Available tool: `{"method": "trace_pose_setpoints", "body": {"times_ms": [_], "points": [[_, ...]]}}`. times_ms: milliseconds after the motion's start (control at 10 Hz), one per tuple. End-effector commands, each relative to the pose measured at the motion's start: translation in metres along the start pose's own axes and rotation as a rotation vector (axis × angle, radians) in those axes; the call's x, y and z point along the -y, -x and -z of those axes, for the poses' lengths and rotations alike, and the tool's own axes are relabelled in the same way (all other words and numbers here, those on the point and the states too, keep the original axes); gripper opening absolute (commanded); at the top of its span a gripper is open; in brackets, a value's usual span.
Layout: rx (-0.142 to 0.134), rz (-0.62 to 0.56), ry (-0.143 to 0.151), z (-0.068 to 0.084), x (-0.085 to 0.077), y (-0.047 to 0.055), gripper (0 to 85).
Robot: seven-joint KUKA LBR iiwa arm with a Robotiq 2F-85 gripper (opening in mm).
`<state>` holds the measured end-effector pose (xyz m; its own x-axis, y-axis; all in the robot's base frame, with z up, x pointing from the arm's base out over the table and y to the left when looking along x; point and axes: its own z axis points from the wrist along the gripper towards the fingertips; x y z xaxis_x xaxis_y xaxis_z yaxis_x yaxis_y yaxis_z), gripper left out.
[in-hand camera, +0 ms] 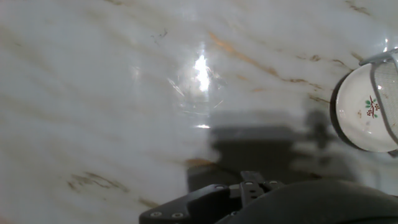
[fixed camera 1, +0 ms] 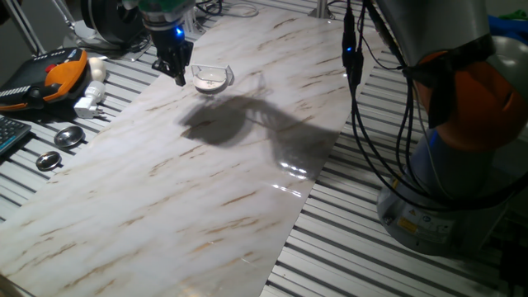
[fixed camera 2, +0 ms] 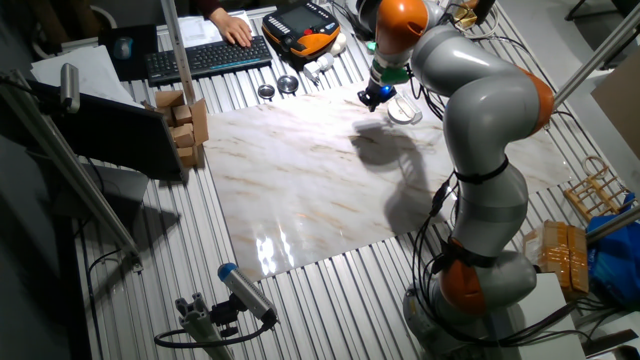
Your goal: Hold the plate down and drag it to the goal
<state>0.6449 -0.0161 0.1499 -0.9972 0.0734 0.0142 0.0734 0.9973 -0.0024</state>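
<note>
I read the plate [fixed camera 1: 209, 78] as sitting on the marble worktop [fixed camera 1: 190, 190] just beside the pincer [fixed camera 1: 176, 73], on the side away from the orange pendant [fixed camera 1: 62, 70]. In the hand view the plate [in-hand camera: 367, 109] lies at the far right edge of the frame, off the pincer axis, with a small printed mark at its centre. The clear goal [fixed camera 1: 224, 73] appears to wrap the plate already: a glinting wall crosses the dish in the hand view, but I cannot tell whether the plate is fully seated inside it.

The pincer hangs well above the worktop and carries nothing. Its jaws are shut.

Risks from this position, as I judge them:
- Pressing straight down here meets bare marble, not the plate, because the plate is offset to one side.
- A sideways approach lower down can knock the light goal or tip the shallow dish by its rim.
- The goal is transparent, so I can misjudge its walls.
- The polished worktop lets the plate slip if contact is off-centre.
</note>
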Motion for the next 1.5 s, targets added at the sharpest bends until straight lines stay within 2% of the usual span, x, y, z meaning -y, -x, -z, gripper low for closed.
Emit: {"method": "trace_pose_setpoints", "body": {"times_ms": [0, 100, 400, 800, 1400], "points": [[0.008, 0.005, -0.009, 0.0006, -0.0016, -0.0008, 0.0], [0.019, 0.005, -0.017, 0.0023, -0.0005, -0.0019, 0.0], [0.0, 0.014, -0.006, 0.0037, 0.0005, -0.0042, 0.0], [-0.012, 0.022, 0.007, 0.0043, -0.0015, -0.006, 0.0], [-0.006, 0.027, 0.007, 0.0041, -0.0039, -0.0084, 0.0]]}}
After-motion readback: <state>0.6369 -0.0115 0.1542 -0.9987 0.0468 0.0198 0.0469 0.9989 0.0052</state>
